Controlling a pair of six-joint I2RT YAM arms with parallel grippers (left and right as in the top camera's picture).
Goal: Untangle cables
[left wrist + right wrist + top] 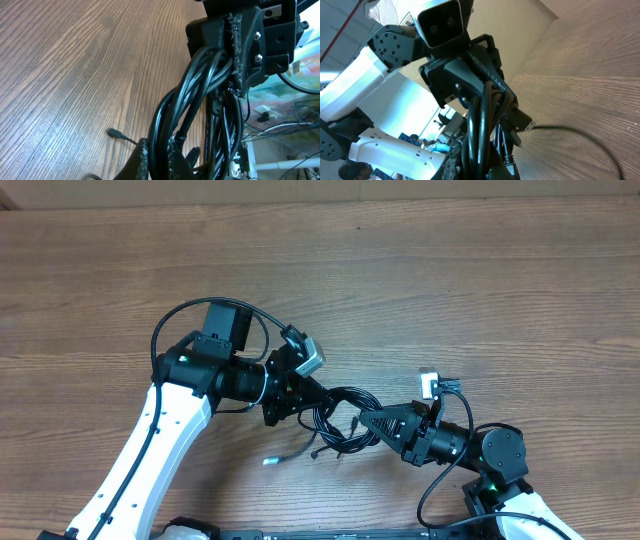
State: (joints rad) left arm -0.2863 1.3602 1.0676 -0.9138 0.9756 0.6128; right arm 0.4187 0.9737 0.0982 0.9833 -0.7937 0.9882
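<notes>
**A:** Overhead first. Where are the cables sitting?

**B:** The cables (338,418) are bunching in 1 knot in the air above the middle of the table (450,270), strung between the 2 arms. The left gripper (308,395) is pinching 1 side of the bundle and the right gripper (368,425) is pinching the other.

**A:** Why both sides?

**B:** My guess is that the 2 anchors are setting the knot up to be drawn apart. 1 loose plug end (270,461) is hanging in the air above the wood, held by nothing.

**A:** And the left wrist view?

**B:** The strands are twisting into a rope from the left gripper's fingers at the bottom edge up to the right gripper (232,55), whose jaws are squeezing them. The plug end (116,133) is hanging above the table beside it.

**A:** Right wrist view?

**B:** The left gripper (475,82) is biting down on the cables (481,125) just under its wrist camera (440,20). The right gripper's own fingers are hiding behind cord at the bottom edge. 1 cord (570,131) is running off across the wood.

**A:** What about the surface and the room?

**B:** It is a smooth wood-grain top, so a cord is likely sliding easily on it. Past the table edge I am seeing stray wires and a white frame in 1 view, and a tan wall in the other, all too blurred to say more.
</notes>
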